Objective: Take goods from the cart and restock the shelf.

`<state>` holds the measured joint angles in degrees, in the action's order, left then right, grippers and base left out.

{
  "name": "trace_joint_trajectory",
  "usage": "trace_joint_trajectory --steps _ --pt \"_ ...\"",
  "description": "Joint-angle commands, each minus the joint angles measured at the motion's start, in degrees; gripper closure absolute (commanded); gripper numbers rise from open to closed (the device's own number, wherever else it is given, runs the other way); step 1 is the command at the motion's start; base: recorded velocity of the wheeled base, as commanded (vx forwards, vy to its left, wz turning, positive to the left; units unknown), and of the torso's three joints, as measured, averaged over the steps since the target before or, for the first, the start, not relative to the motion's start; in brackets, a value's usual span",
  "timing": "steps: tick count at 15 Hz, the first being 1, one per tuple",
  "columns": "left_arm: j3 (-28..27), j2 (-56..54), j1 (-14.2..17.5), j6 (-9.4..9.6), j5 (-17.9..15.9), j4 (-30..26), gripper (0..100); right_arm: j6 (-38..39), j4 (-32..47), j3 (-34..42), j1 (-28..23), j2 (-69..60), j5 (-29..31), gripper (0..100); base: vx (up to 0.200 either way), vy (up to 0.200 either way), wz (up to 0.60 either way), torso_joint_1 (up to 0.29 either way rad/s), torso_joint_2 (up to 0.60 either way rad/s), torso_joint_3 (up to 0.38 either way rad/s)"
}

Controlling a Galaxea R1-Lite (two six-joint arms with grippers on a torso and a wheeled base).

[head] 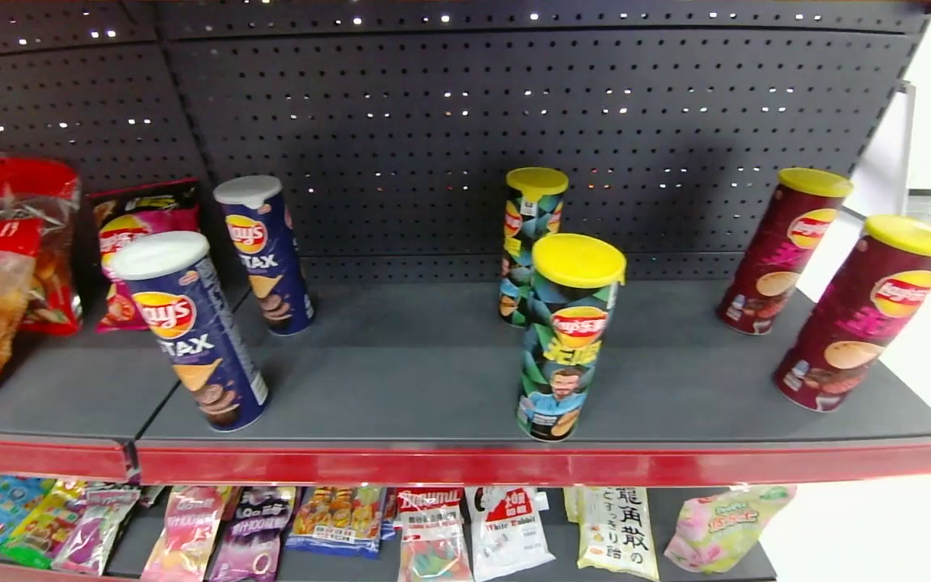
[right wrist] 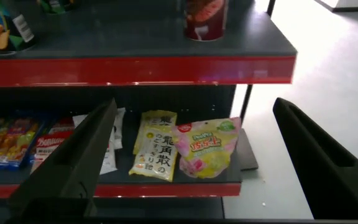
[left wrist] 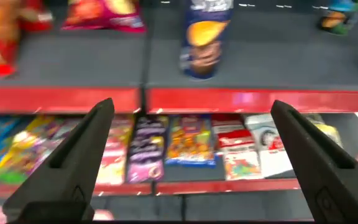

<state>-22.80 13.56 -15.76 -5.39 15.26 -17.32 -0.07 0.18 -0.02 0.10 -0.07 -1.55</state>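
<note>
The shelf [head: 449, 380] is stretching wide before the robot, and six crisp tubes are standing on it, well apart — blue tubes [head: 191, 327] at its left, green tubes [head: 570, 335] midway, maroon tubes [head: 865, 311] at the right. I'd guess they are light, stiff and slick, so gripping round the mid-body seems safest. The left pincer [left wrist: 191, 106] and right pincer [right wrist: 194, 102] are both hanging released and empty, facing the shelf's front.
</note>
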Motion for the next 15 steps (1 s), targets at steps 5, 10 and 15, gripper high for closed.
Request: trace_joint_trajectory --steps 5,10,15 --pt "4.1 -3.5 -0.1 0.73 -0.2 -0.2 0 0.1 0.0 0.0 0.0 0.1 0.0 0 0.0 0.0 0.0 0.0 0.0 0.0" --pt "2.8 4.1 13.5 0.64 2.1 -0.2 0 0.1 0.0 0.0 0.0 0.1 0.0 0 0.0 0.0 0.0 0.0 0.0 0.0" --pt "14.9 -13.6 16.1 1.08 -11.7 2.9 0 0.1 0.0 0.0 0.0 0.1 0.0 0 0.0 0.0 0.0 0.0 0.0 0.0"
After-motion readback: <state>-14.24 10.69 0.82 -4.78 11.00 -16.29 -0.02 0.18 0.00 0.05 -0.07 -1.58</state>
